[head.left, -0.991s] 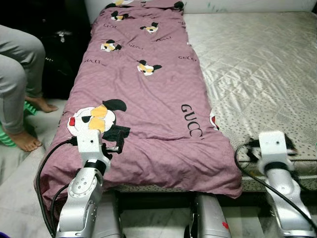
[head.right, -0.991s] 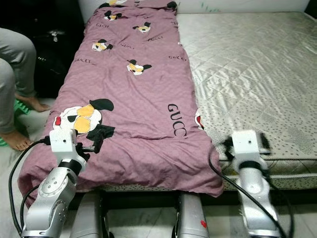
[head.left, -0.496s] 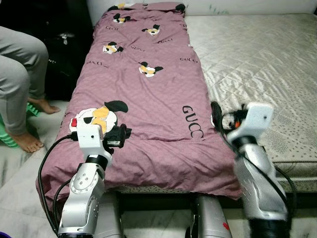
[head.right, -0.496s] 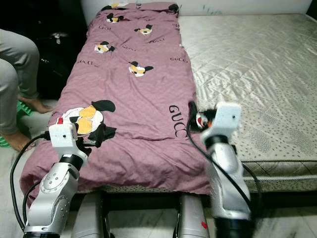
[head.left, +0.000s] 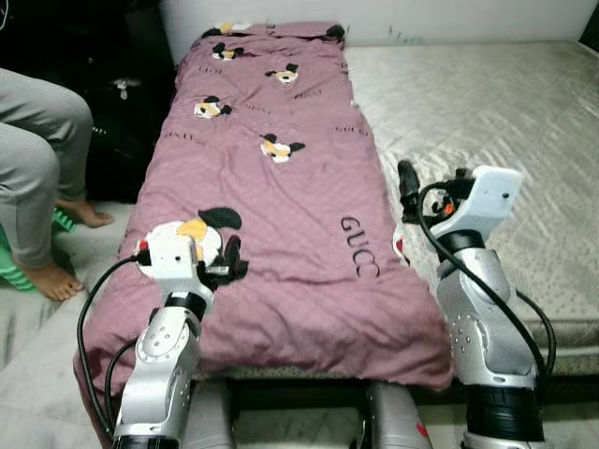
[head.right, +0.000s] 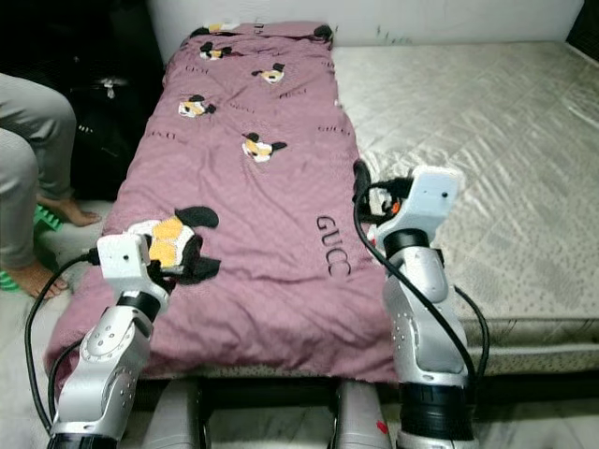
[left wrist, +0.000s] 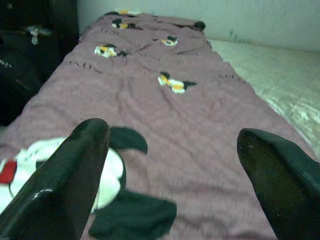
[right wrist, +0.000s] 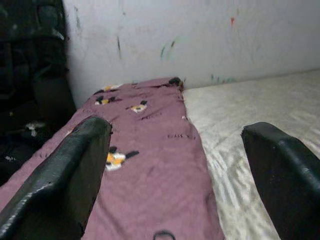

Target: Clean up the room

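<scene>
Both grippers, left (left wrist: 170, 170) and right (right wrist: 175, 170), gape over the blanket (head.left: 271, 196); a person's legs (head.left: 37, 159), cropped, stand beyond the left one.

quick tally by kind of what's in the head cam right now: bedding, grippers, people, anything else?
Blankets: 1, the purple cartoon-print blanket laid lengthwise on the bed
Mattresses: 1, the bare quilted mattress
Grippers: 2, left gripper open over the blanket, right gripper open at the blanket's right edge
People: 1, a person's legs beside the bed
Black bags: 1, black bag
Total: 6
</scene>
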Motion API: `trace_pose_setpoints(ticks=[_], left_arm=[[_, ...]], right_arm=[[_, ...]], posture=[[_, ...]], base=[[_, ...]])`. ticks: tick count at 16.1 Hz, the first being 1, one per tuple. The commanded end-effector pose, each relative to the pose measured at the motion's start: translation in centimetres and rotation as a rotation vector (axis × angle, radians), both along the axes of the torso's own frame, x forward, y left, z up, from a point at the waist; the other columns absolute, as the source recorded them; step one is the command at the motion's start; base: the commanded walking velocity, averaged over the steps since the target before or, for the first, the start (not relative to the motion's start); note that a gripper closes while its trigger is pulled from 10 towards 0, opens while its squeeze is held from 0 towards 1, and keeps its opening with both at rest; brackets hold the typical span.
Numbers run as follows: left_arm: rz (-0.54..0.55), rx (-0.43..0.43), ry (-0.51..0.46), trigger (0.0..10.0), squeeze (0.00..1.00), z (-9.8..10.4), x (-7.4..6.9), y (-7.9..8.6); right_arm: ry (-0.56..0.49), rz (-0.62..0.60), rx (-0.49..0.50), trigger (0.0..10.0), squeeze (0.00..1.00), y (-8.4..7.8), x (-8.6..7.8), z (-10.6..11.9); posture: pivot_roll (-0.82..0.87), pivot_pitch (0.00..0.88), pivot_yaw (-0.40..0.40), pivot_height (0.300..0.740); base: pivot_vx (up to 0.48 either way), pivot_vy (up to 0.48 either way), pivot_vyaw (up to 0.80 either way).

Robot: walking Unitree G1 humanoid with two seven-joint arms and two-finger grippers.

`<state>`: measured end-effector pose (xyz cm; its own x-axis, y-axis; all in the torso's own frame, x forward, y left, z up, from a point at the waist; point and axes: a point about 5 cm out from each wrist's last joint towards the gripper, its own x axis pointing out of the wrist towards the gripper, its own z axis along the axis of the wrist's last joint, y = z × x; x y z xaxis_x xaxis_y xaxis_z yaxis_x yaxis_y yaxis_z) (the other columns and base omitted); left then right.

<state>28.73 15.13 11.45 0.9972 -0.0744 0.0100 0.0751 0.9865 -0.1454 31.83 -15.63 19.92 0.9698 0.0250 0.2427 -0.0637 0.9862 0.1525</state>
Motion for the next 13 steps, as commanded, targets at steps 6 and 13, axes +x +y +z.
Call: trace_pose_setpoints(ticks=[6, 13], left_arm=[[0.022, 0.002, -0.007, 10.0, 0.0, 0.0, 0.0, 0.3], [0.014, 0.007, -0.007, 10.0, 0.0, -0.1, 0.0, 0.1]], right_arm=[[0.003, -0.012, -0.03, 10.0, 0.0, -0.5, 0.1, -0.1], [0.059, 0.007, -0.07, 10.0, 0.0, -0.3, -1.1, -2.1]], posture=[[-0.01, 0.01, 0.027, 0.733], [-0.01, 0.008, 0.023, 0.74]], base=[[0.0, 0.0, 0.0], [0.0, 0.0, 0.0]])
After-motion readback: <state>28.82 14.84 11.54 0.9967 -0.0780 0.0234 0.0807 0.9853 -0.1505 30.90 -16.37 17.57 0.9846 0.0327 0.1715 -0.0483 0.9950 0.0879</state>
